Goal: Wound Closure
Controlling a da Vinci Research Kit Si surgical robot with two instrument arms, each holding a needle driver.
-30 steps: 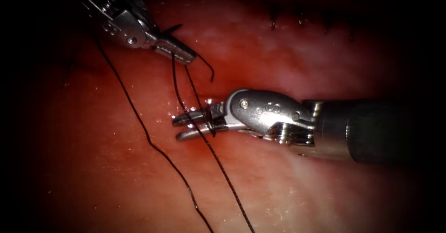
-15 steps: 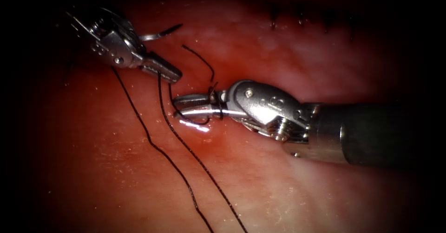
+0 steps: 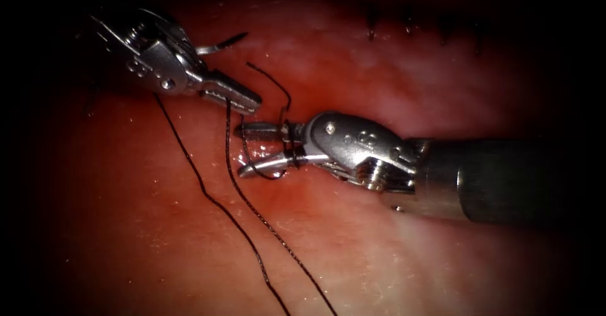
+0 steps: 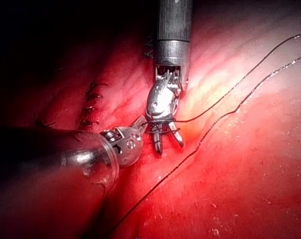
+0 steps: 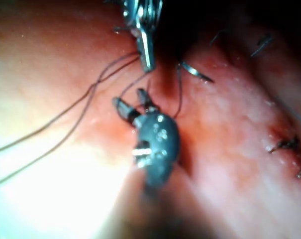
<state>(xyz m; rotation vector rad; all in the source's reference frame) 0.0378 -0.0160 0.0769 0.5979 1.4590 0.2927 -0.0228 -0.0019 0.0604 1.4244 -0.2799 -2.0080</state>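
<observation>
Endoscope view: the left tool (image 3: 248,103) comes in from the far left part of the tissue (image 3: 158,228). Its jaws are pressed together on the thread (image 3: 228,164), which drops straight from their tip and then runs on across the tissue toward its near edge. A second strand lies beside it, further left. The right tool (image 3: 242,151) reaches in from the right with its jaws apart. They clamp nothing, but a loop of thread is wound round both jaws close to their hinge. A short loose end of thread curls just above that tool. The needle (image 3: 221,43) lies free of both tools just beyond the left tool's wrist, left of the row of stitches (image 3: 410,27) that closes the cut. One end is hidden behind the tool, so I cannot tell whether it is in the tissue.

Left wrist view: the left tool (image 4: 140,122) meets the thread (image 4: 230,94) right beside the right tool (image 4: 166,143), whose two jaws are spread with thread crossing them. The stitches (image 4: 90,99) lie on the tissue (image 4: 250,189) near both tools.

Right wrist view: the right tool (image 5: 133,102) has its jaws parted, and the thread (image 5: 65,119) leads up to the closed left tool (image 5: 148,62). The needle (image 5: 195,72) rests on the tissue (image 5: 230,164) near both tools, with the stitches (image 5: 284,144) well apart from it.
</observation>
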